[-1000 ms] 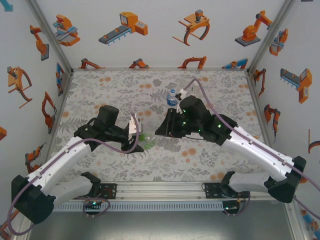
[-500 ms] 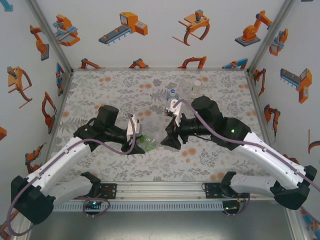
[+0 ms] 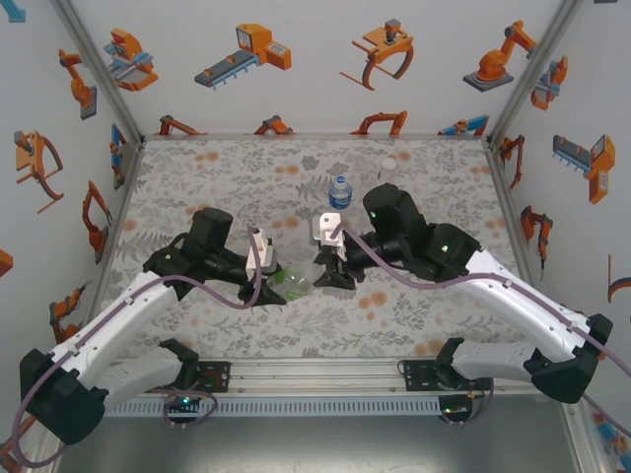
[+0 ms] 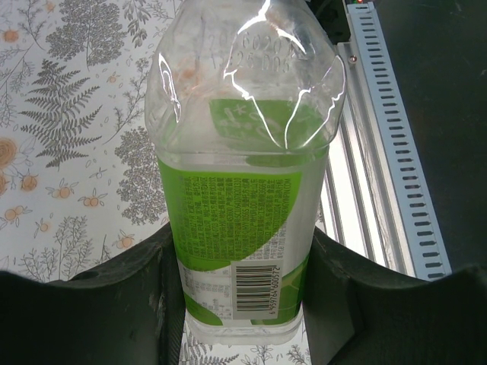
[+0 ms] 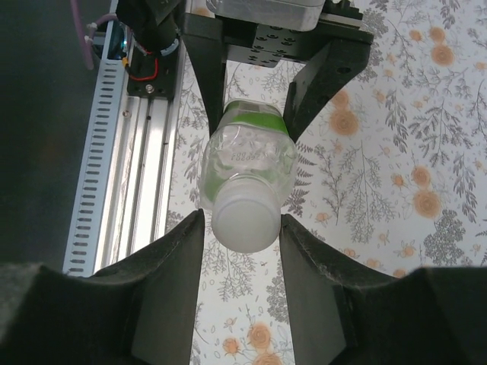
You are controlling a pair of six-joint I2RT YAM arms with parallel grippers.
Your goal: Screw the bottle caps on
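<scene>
A clear plastic bottle with a green label (image 4: pixel 242 190) is held sideways above mid-table, its labelled end clenched in the left gripper (image 4: pixel 240 293). The right gripper (image 5: pixel 242 232) is closing on the frosted white round cap (image 5: pixel 243 219) on its neck.

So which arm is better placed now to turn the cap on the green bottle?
The right arm. Its jaws close on the white cap from both sides, while the left arm only clamps the green-labelled bottle by its body.
</scene>
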